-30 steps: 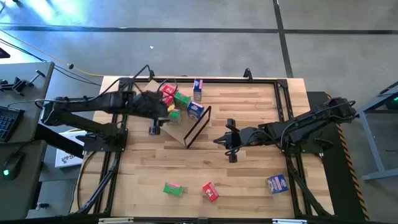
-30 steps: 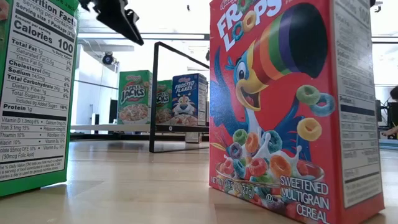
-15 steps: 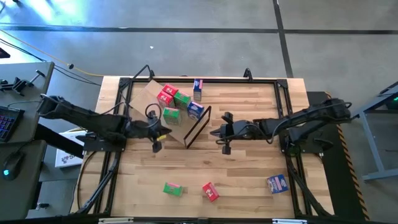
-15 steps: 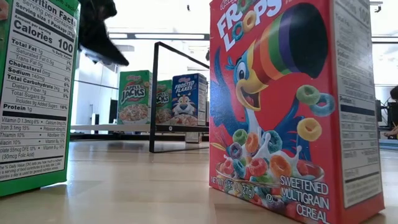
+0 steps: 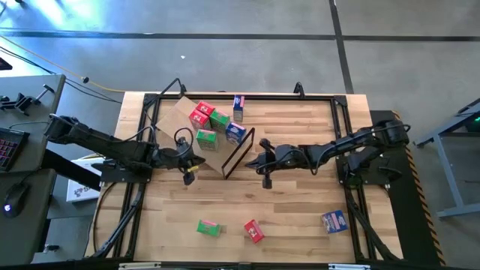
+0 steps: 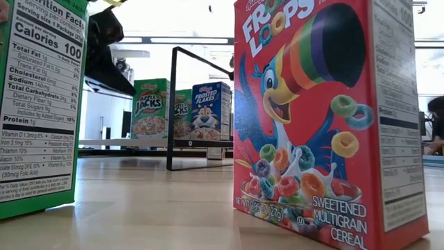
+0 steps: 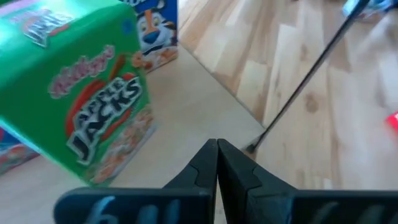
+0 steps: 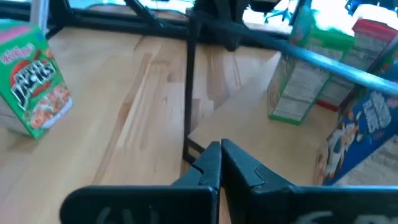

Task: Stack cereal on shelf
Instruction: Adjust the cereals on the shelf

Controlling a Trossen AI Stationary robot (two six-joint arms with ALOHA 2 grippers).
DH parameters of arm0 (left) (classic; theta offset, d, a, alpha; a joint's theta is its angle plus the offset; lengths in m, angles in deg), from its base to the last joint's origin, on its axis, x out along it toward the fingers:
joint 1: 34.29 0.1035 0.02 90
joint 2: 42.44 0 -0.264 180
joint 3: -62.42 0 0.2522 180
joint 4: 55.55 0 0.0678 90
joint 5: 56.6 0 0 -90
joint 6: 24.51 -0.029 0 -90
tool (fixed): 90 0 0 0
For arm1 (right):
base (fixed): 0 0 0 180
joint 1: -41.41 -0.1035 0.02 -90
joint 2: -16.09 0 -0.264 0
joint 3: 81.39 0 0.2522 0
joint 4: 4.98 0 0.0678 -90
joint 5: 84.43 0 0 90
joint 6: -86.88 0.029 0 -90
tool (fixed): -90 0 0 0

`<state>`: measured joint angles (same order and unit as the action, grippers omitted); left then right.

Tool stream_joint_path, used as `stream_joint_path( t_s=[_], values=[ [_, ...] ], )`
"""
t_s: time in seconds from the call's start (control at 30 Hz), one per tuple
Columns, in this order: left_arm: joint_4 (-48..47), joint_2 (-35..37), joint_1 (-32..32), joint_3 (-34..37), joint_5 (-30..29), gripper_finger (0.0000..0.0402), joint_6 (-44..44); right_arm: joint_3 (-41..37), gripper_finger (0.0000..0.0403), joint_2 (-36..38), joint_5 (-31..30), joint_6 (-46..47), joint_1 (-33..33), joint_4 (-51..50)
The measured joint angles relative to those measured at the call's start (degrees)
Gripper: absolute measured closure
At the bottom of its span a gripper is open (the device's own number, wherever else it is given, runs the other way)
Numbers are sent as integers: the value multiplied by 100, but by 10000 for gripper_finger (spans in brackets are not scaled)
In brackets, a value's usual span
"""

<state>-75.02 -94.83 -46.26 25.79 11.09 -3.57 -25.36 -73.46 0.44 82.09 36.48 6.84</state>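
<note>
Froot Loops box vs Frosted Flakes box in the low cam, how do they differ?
The Froot Loops box is red and stands on the tabletop close to the camera. The Frosted Flakes box is blue and stands farther back on the shelf, behind its dark frame. Both are upright, fronts toward the camera.

You are working in a robotics lab or test bay, not a home or shop. The table (image 5: pixel 300 195) is a butcher-block top boxed in by a dark metal frame (image 5: pixel 341 120), with two arms bolted at its sides and cables (image 5: pixel 105 88) trailing off its edge. It stands on a bare grey concrete floor (image 5: pixel 247 52) marked with dark lines. At one side you have a desk with a keyboard (image 5: pixel 9 146) and clamps (image 5: pixel 26 97). The low view shows white walls and long ceiling light strips (image 6: pixel 180 40) behind the table. The cereal boxes (image 5: pixel 214 124) sit on a plain plywood panel (image 5: pixel 176 116) and on the tabletop, set out as props.
</note>
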Motion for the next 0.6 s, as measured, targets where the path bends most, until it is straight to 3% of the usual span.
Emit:
stream_joint_path(
  t_s=[0.1,0.4,0.6],
  values=[
    [297,-5,65,121,178,401,-46,-336,403,-77,165,166,154,628],
    [283,-36,355,141,122,401,-130,-2358,403,-76,370,746,277,4612],
    [254,-224,849,141,107,401,1,-2635,403,5,372,601,700,4941]
  ],
)
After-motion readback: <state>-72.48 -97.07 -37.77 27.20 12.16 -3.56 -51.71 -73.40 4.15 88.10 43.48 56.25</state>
